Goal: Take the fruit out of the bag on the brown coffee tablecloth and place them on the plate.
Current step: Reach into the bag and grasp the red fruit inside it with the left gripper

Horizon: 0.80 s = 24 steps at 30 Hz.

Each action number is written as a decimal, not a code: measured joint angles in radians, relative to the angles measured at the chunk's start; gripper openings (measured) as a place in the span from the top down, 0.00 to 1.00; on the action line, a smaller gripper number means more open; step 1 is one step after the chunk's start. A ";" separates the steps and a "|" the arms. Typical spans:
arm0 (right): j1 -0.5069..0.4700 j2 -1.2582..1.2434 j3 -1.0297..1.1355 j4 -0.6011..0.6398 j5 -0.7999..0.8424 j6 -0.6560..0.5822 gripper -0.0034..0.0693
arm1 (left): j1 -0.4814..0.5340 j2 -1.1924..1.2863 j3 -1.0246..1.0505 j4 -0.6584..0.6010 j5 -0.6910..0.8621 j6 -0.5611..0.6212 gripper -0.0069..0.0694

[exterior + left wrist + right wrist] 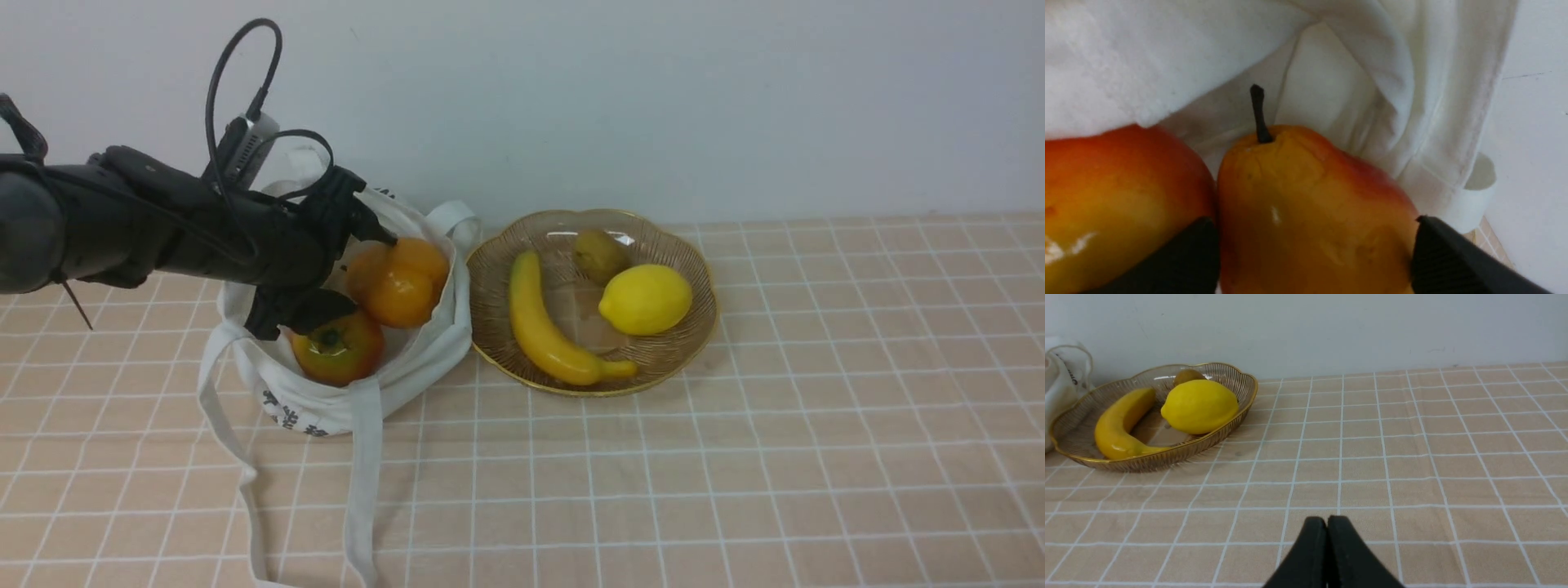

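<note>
Front view: left gripper (359,273) reaches into bag (326,404), its fingers (1180,261) on both sides of orange fruit (400,282). Red fruit (339,347) lies beside it in the bag. Plate (669,351), just beside the bag, holds banana (543,327) and lemon (645,298). Right gripper (1327,539) is closed and empty above cloth (735,457).

Two orange fruits (400,287) (339,349), one bag (408,367), one plate (690,343), one banana (539,322), one lemon (645,299), one kiwi (600,253).

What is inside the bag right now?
Two fruits: an orange fruit with a dark stem, between the fingers of the left gripper, and a red-orange fruit with a green calyx beside it. They hide the bottom of the bag, so anything beneath cannot be seen.
</note>
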 joint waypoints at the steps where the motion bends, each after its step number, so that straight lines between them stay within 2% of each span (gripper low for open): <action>1: 0.000 0.000 0.000 0.000 0.000 0.000 0.97 | 0.000 0.005 0.000 -0.011 -0.002 0.000 0.16; 6: 0.000 0.000 0.000 0.000 0.000 0.000 0.97 | 0.000 0.015 -0.001 -0.076 -0.008 0.000 0.21; 9: 0.000 0.000 0.000 0.000 0.000 0.000 0.97 | 0.000 0.018 -0.001 -0.104 -0.013 0.000 0.31; 12: 0.000 0.000 0.000 0.000 0.000 0.000 0.97 | 0.000 0.018 -0.001 -0.129 -0.017 0.000 0.54; 13: 0.000 0.000 0.000 0.000 0.000 0.000 0.97 | 0.000 0.018 -0.001 -0.132 -0.017 0.001 0.57; 14: 0.000 0.000 0.000 0.000 0.000 0.000 0.97 | 0.000 0.018 -0.001 -0.133 -0.017 0.005 0.68; 17: 0.000 0.000 0.000 0.000 0.000 0.000 0.97 | 0.000 0.018 -0.001 -0.134 -0.016 0.038 0.88; 24: 0.000 0.000 0.000 -0.001 0.000 0.000 0.97 | 0.000 0.018 -0.001 -0.137 0.004 0.087 0.92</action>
